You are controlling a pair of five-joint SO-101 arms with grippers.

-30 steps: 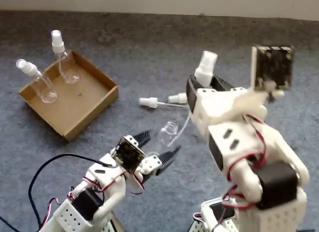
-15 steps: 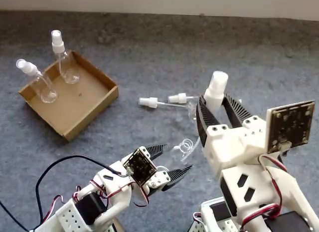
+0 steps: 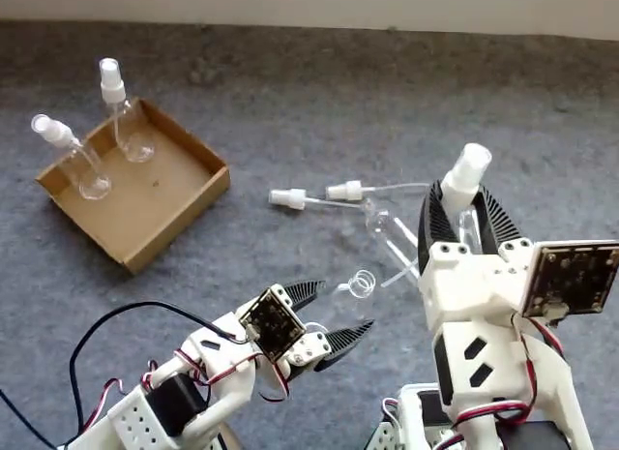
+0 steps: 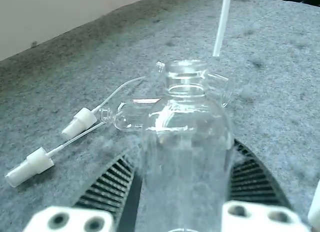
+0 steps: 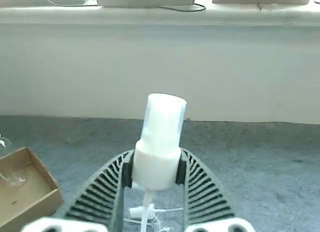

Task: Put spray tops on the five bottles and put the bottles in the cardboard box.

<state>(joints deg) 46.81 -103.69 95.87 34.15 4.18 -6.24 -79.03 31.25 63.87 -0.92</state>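
Misalignment is your main risk: the tube (image 4: 222,22) under the spray top (image 3: 469,169) is thin and slanted. If its tip meets the rim of the bottle (image 3: 350,290) instead of the mouth, it will probably bend or skate off. The clear bottle looks slick, so a downward push could also twist it in its grip.

Your left gripper (image 3: 343,308) sits low and reaches forward, pinching the bottle's body, with the open neck just past its fingertips. Your right gripper (image 3: 462,203) is raised and points forward. It pinches the top's collar, with the nozzle above its fingertips and the tube trailing back below them.

Beyond the left gripper lie two more bottles (image 3: 382,223) and two loose tops (image 3: 287,197). The box (image 3: 179,223), well off to its left, holds two capped bottles (image 3: 82,165).
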